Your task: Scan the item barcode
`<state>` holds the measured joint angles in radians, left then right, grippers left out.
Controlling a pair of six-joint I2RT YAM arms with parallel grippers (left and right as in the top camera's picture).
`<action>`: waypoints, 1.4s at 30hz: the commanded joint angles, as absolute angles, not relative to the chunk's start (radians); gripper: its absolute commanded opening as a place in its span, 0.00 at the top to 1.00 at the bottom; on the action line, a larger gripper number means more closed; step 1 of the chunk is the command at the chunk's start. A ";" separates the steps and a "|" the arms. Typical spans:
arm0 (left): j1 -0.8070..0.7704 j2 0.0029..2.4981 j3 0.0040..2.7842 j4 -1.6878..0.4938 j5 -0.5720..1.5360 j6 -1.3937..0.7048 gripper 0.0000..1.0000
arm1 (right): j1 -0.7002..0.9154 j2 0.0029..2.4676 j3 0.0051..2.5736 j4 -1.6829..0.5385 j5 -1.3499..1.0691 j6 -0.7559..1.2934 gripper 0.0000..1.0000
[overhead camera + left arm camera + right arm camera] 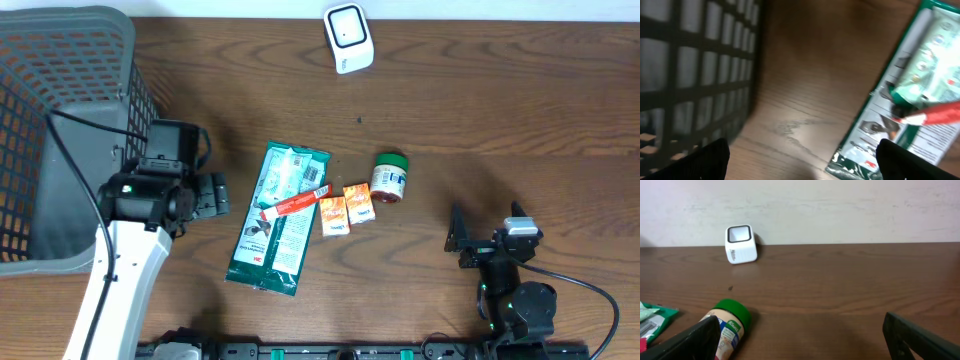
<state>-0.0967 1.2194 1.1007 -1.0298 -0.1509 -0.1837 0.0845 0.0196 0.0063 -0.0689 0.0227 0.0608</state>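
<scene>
Left gripper: jaws wide, empty, between grey mesh basket at left and green pouch at centre. Red sachet lies across the pouch. To its right are two orange cartons and a green-lidded jar. Right gripper: jaws wide, empty, near right. White barcode scanner: far edge.

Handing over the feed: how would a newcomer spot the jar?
Start at the large green packet in the middle of the table. Just right of it lie two small orange boxes, then the jar. It alone is round, with a green lid.
</scene>
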 commanded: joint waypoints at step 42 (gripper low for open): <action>-0.018 1.222 1.117 -0.873 0.400 -0.181 0.06 | 0.093 0.019 0.006 -0.072 0.018 0.074 0.01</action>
<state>-0.0223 1.2194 1.1007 -0.8738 0.3882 -0.1833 0.0845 0.0196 0.0063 -0.0689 0.0219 0.0608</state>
